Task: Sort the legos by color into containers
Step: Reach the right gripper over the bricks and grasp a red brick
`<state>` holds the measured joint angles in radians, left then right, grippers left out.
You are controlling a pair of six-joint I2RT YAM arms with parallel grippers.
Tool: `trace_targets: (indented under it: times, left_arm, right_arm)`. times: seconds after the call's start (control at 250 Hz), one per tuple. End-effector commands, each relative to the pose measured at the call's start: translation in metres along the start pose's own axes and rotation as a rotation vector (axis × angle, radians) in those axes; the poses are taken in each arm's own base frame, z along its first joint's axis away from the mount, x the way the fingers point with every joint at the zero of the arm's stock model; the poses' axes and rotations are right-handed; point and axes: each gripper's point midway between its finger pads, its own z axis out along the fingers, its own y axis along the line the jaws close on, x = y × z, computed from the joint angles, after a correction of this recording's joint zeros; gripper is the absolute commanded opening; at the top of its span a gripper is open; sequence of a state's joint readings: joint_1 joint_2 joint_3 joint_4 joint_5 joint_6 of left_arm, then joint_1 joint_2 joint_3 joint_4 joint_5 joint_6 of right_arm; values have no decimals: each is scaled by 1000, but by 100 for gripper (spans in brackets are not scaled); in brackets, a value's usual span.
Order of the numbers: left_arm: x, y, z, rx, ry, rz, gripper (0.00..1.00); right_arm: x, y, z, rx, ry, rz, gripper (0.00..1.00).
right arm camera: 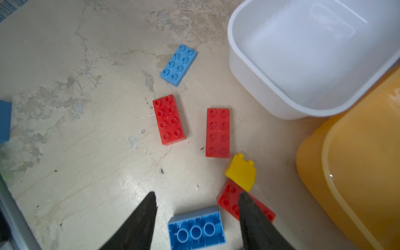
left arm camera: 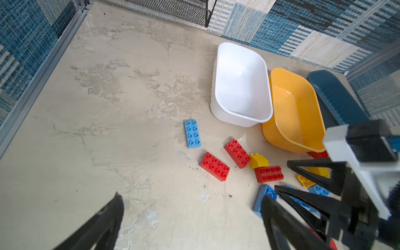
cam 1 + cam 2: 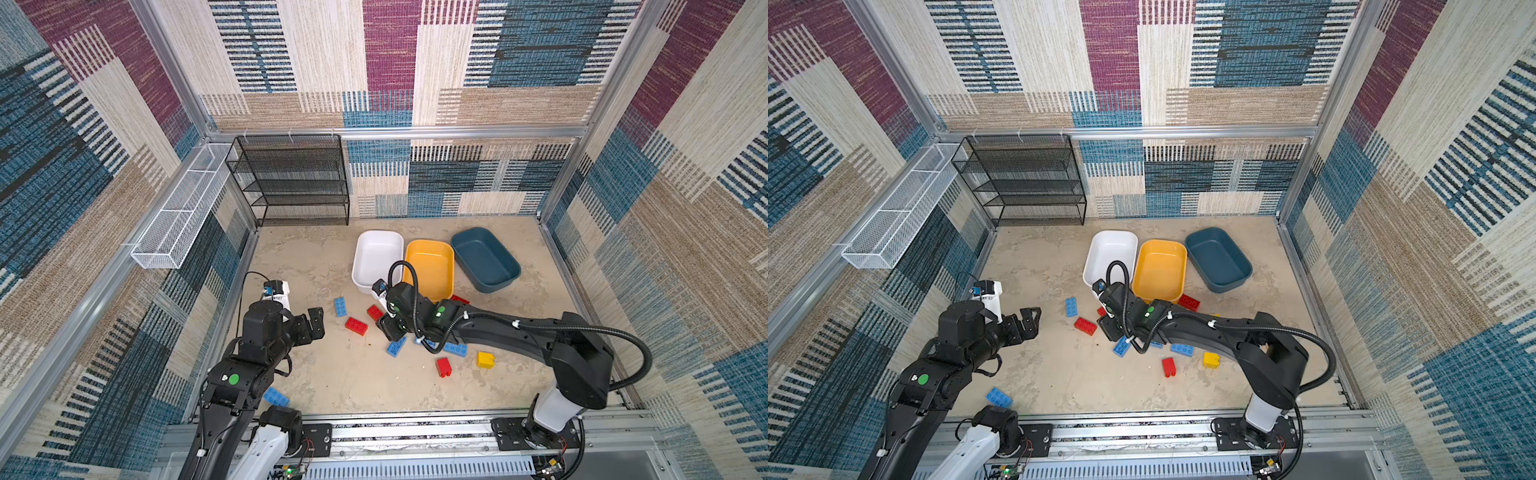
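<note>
— So, where are the bricks (image 3: 455, 349)?

— Every one you can see is on the table (image 3: 316, 257), mostly in a bunch near the middle. An upside-down blue brick (image 1: 195, 232) lies on the front side of the bunch. Close to it, a small yellow brick (image 1: 241, 173) touches a red brick (image 1: 227, 200). One long red brick (image 1: 168, 119) and its red twin (image 1: 217, 132) lie flat, studs up, near each other but apart. A flat light-blue brick (image 1: 178, 65) lies on the bunch's left side. A red cube (image 3: 444, 367) and a yellow cube (image 3: 485, 360) sit toward the front right. One lone blue brick (image 3: 276, 397) lies by the front edge near the left corner, beside your left arm.

— And behind the bunch?

— A row of three stands toward the back edge. The white tub (image 3: 376, 259) is right up against the yellow tub (image 3: 430, 266), and the teal tub (image 3: 484, 259) is just beside the yellow one, nearest the right edge.

— And who holds what?

— Your right gripper (image 1: 198, 193) is low over the bunch, fingers about halfway apart. The upside-down blue brick sits between them, but a strip of table shows on each side, so it grips nothing. Your left gripper (image 2: 191, 197) hangs over the table's left side, fingers spread wide, holding nothing.

— Anything else?

— A black mesh rack (image 3: 291, 183) stands in the back left corner, and a white wire basket (image 3: 178, 212) hangs on the wall over the left edge.
</note>
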<state>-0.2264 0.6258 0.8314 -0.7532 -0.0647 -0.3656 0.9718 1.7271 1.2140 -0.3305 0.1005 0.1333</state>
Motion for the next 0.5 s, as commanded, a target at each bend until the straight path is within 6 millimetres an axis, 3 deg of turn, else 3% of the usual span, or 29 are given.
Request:
trace_targets:
  times: [0.0,0.096,0.304,0.496]
  left_arm:
    - [3,4,-1,-15,-4,28,99]
    - [6,1,-2,16,-25,20,100]
    - [7,-4,-3,49,-29,45,99]
    - [10,-12,-2,97,-10,49,98]
  right_arm:
    - [-6,-5,19,-10,31,-12,53]
    - [-10,-8,39,-18,68,-20,50]
    - [-14,-14,62,-21,100,-18,67]
    - [-1,-17,82,-22,148,-13,65]
